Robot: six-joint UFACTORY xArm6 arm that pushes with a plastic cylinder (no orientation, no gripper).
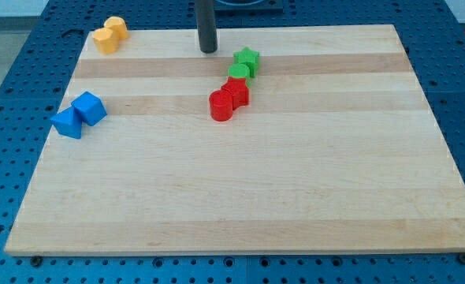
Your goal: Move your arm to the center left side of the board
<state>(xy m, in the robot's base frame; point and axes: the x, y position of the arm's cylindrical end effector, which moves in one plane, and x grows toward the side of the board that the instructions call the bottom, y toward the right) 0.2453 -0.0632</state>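
Board (240, 189) of pale wood is seen lying on a blue perforated table (12, 95), filling most of the view.

Rod is seen entering from the view's top, just left of centre. My tip (209, 50) is set down near the board's top edge. No jaws are carried by the rod, so nothing can be spread, pressed together or pinched; only the bare rod end is presented. No block is touched by the tip.

8 blocks are counted, in 3 clusters:

- 2 yellow blocks at the top-left corner: yellow block (117, 28) and a second yellow block (105, 39) just below-left of it, touching. Shapes cannot be told for certain.
- 2 blue blocks by the left edge, at roughly mid-height: blue cube (89, 108) and blue wedge (67, 122) to its lower left, touching.
- 4 blocks in a diagonal chain near centre, below-right of the tip: green star (247, 59) at the top, a green block (238, 73) under it, then a red block (236, 92), then a red cylinder (221, 106) at the lower-left end. Neighbours in the chain are seen touching or nearly so.

Centre-left side of the board is occupied by the blue pair; the tip is placed well apart from it, up and to the view's right. Green star is the block nearest the tip, with a clear gap between them.
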